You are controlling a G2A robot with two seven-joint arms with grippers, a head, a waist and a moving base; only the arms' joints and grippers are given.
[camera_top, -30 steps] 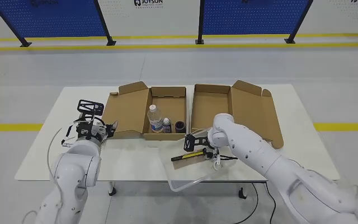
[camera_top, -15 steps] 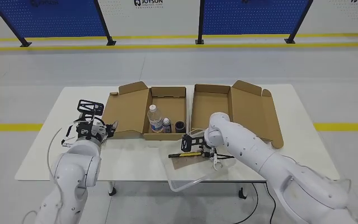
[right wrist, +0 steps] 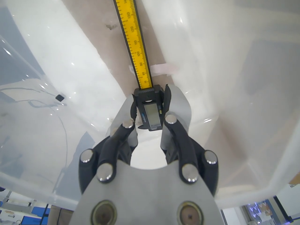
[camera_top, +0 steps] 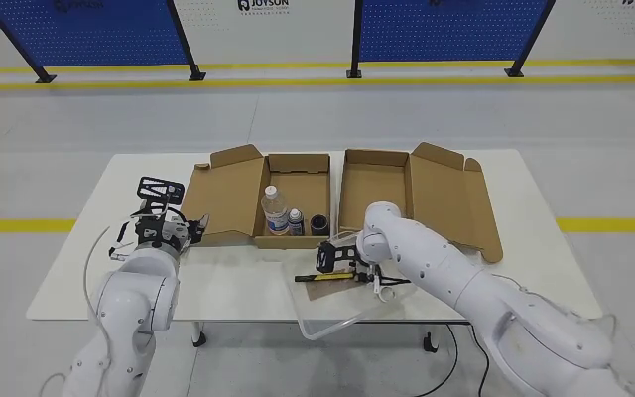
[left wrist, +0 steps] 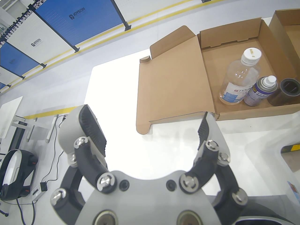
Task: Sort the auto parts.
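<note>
**A:** Where was the caliper (right wrist: 134,31)?

**B:** Inside the clear bin (camera_top: 328,329) at the bench's (camera_top: 233,286) front edge. The right gripper (right wrist: 150,94) had closed narrowly on its display slider.

**A:** How would it handle?

**B:** Stiff and fairly light, I judged. The long yellow beam could lever, so a hold at the slider suited it. The display looked fragile.

**A:** And compared with a second before?

**B:** Gripper and caliper had shifted leftward across the bin. The left gripper (left wrist: 150,127) hung wide open and empty beside the cardboard box (left wrist: 178,83), unmoved.
</note>
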